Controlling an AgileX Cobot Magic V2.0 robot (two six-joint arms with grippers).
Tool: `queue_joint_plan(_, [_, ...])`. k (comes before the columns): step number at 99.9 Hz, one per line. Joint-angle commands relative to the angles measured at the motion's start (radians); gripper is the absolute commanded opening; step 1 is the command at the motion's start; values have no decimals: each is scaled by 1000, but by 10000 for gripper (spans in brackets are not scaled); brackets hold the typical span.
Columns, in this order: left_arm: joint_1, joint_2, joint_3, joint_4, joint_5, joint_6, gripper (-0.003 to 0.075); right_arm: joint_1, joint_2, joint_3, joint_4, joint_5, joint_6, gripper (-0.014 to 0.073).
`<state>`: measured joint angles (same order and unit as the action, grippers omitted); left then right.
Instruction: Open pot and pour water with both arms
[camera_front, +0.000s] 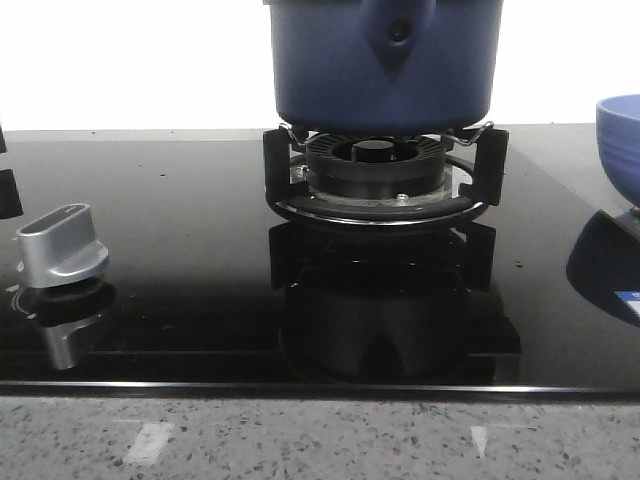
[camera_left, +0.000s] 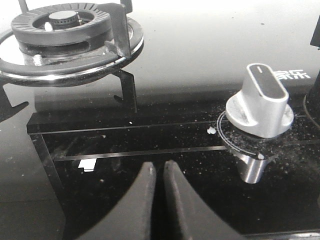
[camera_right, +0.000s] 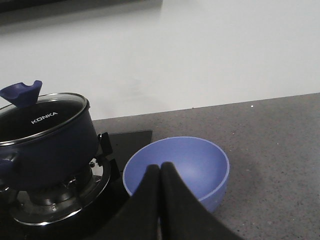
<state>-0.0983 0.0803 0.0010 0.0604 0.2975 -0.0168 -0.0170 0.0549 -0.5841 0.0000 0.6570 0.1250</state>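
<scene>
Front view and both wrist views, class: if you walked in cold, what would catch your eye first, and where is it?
First, the dark navy pot, lid on, sitting on the burner stand in the middle of the glossy black stovetop. Next, the silver knob at the stovetop's left, and a lighter blue bowl on the grey counter to the pot's right. Both the left gripper and right gripper are shut and hold nothing.

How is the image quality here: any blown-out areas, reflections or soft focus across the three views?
Front view: the backdrop is blown out white, cropping the pot at the top; the glossy black cooktop mirrors the burner stand and knob. Left wrist view: glare washes over the glass, dust specks stay sharp, the left gripper is soft. Right wrist view: even lighting, the right gripper blurred against the bowl.
</scene>
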Motion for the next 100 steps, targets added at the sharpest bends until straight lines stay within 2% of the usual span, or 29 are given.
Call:
queue_joint_plan(1, [0,11,30,0,-69,-9,-20,3,13,-20,0,-86,-7,-69])
queue_joint_plan(23, [0,11,30,0,-69,-9,-20,3,11,-6,0,-97,-7,-69])
queue_joint_plan(39, [0,11,30,0,-69,-9,-20,-28,2,68,-33,-118,-7,-69])
queue_joint_plan(49, [0,11,30,0,-69,-9,-20,-67,0,165,-67,-238,-7,-69])
queue_joint_plan(66, [0,11,30,0,-69,-9,-20,-122,0,409,-67,-566,-7,-69])
queue_joint_plan(80, [0,11,30,0,-69,-9,-20,-123,-7,571,-67,-657,-7,-69])
queue_joint_plan(88, [0,11,30,0,-69,-9,-20,-123,-48,624,-67,-681,-7,-69])
queue_joint_plan(92, [0,11,30,0,-69,-9,-20,-123,-77,620,-67,-602,-7,-69])
queue_joint_plan(100, [0,13,30,0,-73,-9,-20,-123,-84,622,-67,-542,-7,-69])
